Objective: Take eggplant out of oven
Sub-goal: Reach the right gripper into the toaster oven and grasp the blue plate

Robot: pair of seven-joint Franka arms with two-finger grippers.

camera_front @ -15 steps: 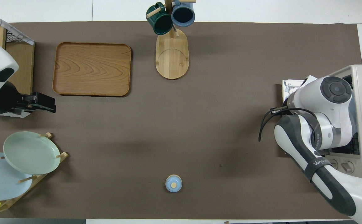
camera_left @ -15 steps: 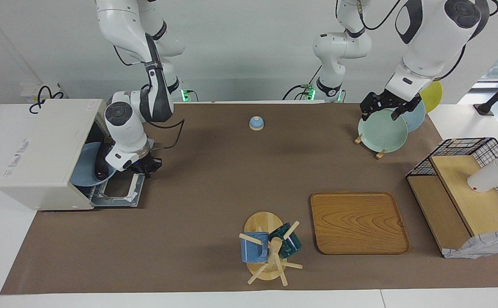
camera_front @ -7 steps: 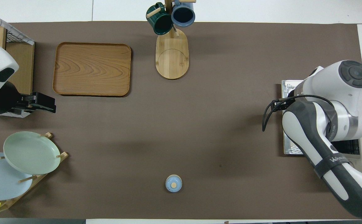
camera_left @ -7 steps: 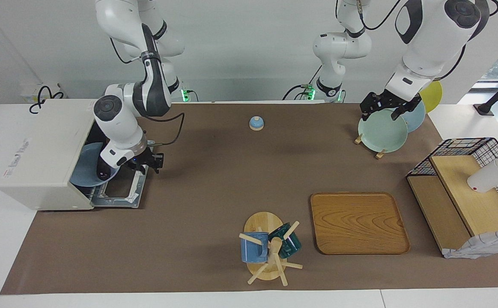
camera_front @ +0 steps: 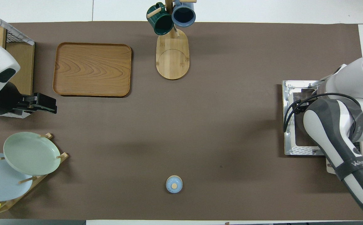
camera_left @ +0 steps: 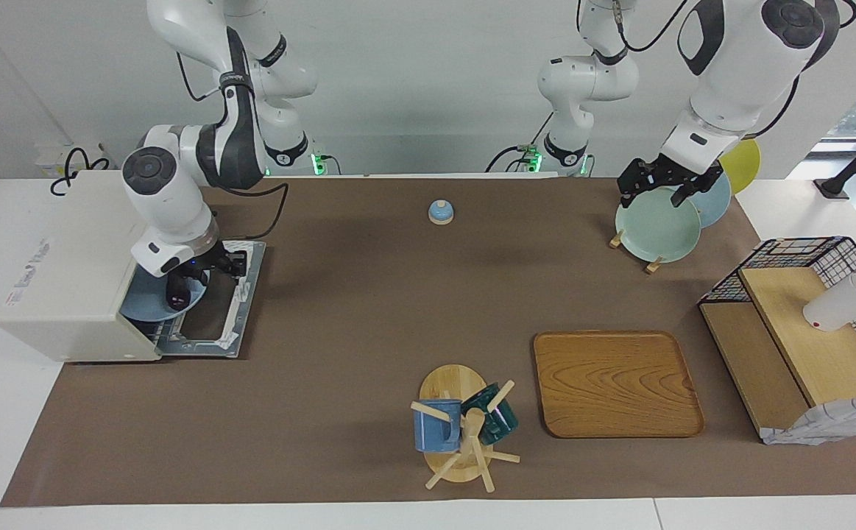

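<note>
From across the table, the right gripper (camera_left: pixel 185 283) hangs at the oven (camera_left: pixel 74 265) mouth, directly over the eggplant (camera_left: pixel 177 293) on a blue plate (camera_left: pixel 140 305); whether it grips, I cannot tell. The left gripper (camera_left: pixel 663 188) waits beside the plate rack (camera_left: pixel 652 261)

From overhead, the right arm hides everything below itself, so I'd judge the lift-out comes next

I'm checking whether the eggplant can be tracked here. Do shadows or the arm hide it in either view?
Facing view: the eggplant shows dark on the blue plate at the oven mouth, shaded under the right gripper. Overhead view: the right arm covers it entirely.
</note>
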